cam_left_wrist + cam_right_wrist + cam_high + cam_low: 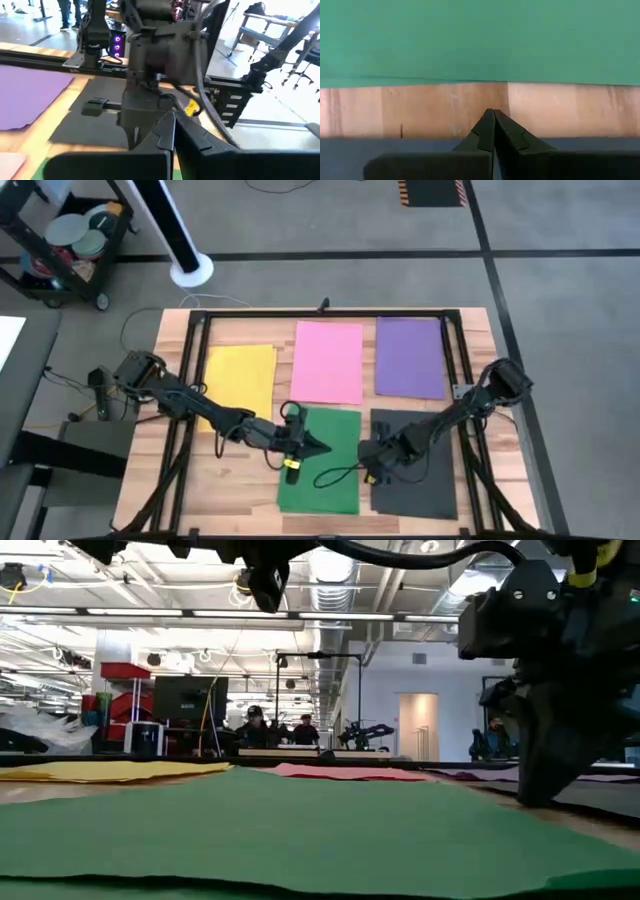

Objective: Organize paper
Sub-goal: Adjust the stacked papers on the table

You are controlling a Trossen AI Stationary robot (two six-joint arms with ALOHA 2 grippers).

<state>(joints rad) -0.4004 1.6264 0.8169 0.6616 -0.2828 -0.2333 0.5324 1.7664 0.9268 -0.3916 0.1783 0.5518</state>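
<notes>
In the lower middle of the high view, the thin flat green paper sheet [322,463] lies on the pale wooden plank table [250,490] with its long axis running up and down the frame. The dark rectangular black sheet [415,465] lies just beside it to the right, a narrow strip of bare wood between them. The left gripper [318,445] hangs over the upper part of the green sheet, its fingers [167,132] pressed together on nothing. The right gripper [368,455] sits at the left edge of the black sheet, also clenched and empty, its fingertips [493,125] aimed across the wood strip at the green sheet's near long edge. Judging by this, the green sheet lies directly ahead of the right gripper and directly beneath the left one, so the left is nearer. The yellow sheet [240,380], pink sheet [329,362] and purple sheet [409,357] form a row above, well apart from both grippers.
</notes>
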